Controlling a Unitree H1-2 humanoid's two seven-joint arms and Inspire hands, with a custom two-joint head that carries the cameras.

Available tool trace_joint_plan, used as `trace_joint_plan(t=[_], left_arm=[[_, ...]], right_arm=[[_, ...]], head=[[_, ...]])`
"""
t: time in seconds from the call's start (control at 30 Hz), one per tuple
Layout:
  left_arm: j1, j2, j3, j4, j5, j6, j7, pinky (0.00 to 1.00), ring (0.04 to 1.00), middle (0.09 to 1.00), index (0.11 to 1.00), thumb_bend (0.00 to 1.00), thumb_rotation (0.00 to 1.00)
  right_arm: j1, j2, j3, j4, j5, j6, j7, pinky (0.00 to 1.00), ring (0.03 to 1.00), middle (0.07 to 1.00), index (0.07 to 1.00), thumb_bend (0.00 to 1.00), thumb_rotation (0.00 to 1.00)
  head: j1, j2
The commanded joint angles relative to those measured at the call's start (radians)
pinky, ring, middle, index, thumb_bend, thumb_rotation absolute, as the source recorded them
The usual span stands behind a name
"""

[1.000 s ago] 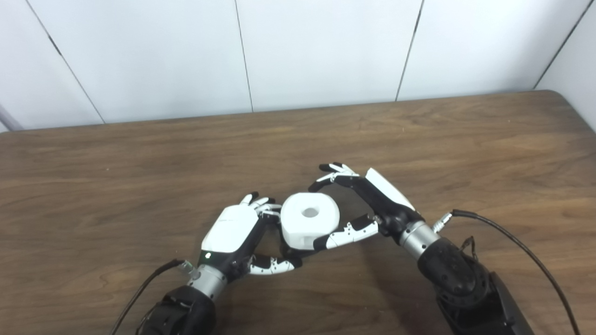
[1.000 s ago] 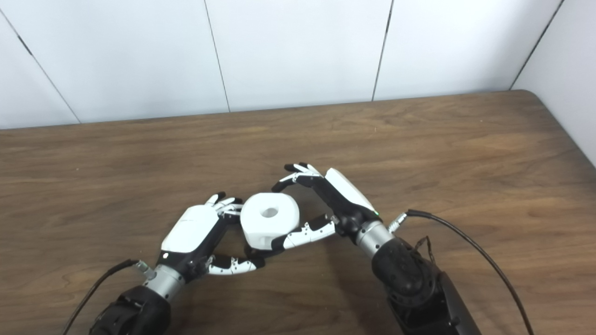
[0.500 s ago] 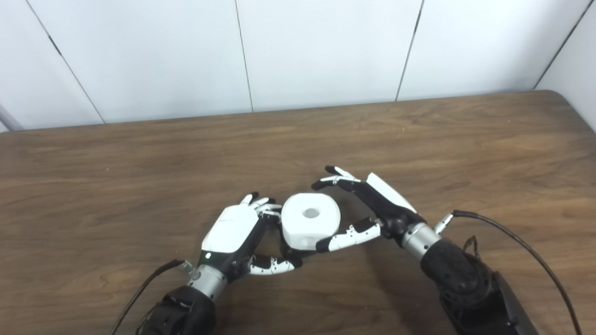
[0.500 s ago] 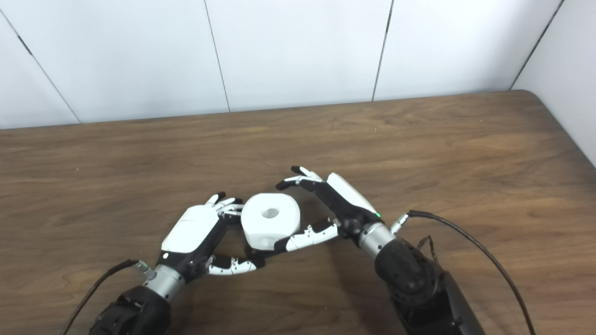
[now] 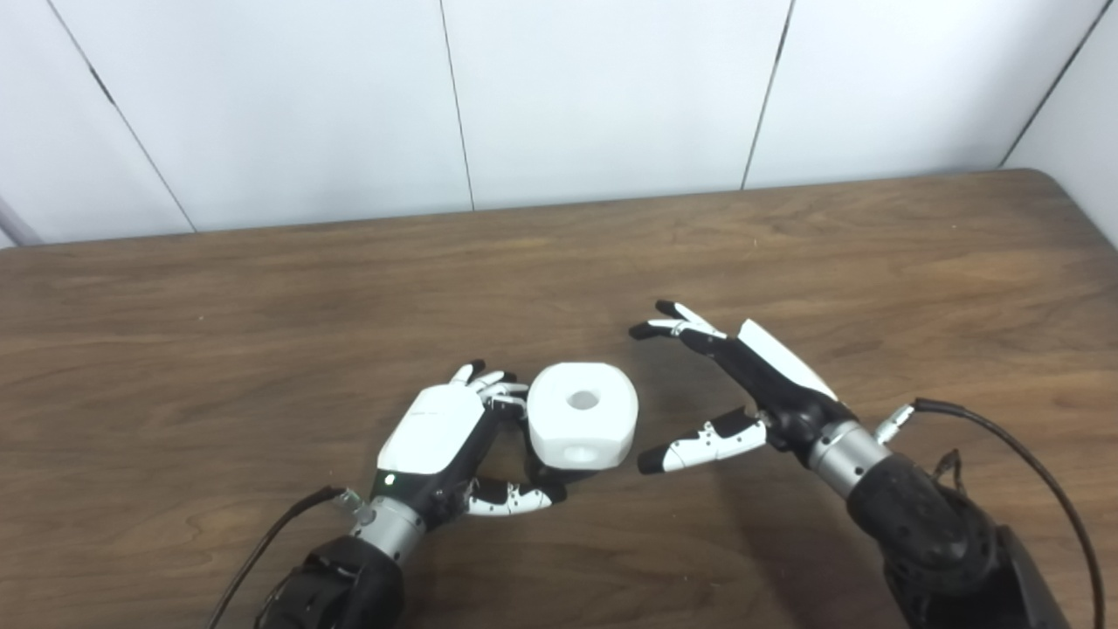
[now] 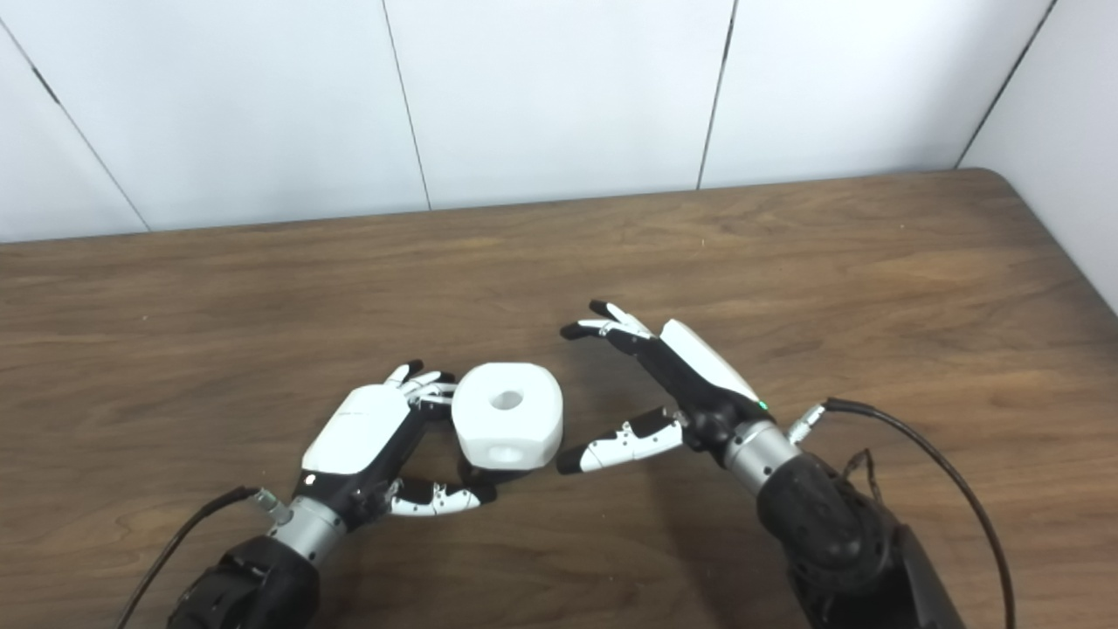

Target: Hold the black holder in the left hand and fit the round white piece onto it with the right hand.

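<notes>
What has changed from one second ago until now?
The right robot hand let go of the round white piece and moved away to the right, fingers apart. The left robot hand holds the black holder as before, white piece on top.

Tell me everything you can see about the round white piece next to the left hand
The round white piece is a chunky, matte, plastic-looking block with rounded corners, a round hole in its top face and another in its front side. It sits upright over a dark part, barely visible beneath it, above the wooden table. The left hand cradles it from the left and front. The right hand is open, apart from it.
</notes>
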Motion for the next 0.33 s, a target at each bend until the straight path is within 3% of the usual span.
trace_joint_plan(t=[0.0, 0.3], left_arm=[[-0.004, 0.013, -0.008, 0.014, -0.001, 0.002, -0.041, 1.0, 0.899, 0.787, 0.485, 0.52, 0.05], [-0.003, 0.008, 0.006, 0.024, -0.015, -0.003, -0.014, 1.0, 0.886, 0.778, 0.484, 0.52, 0.05]], right_arm=[[-0.008, -0.01, -0.024, -0.039, 0.018, 0.001, 0.004, 0.93, 1.0, 0.983, 0.828, 1.0, 0.38], [0.009, -0.008, -0.05, -0.038, 0.032, -0.003, 0.0, 0.92, 1.0, 0.978, 0.824, 1.0, 0.39]], head=[[-0.001, 0.0], [-0.003, -0.003]])
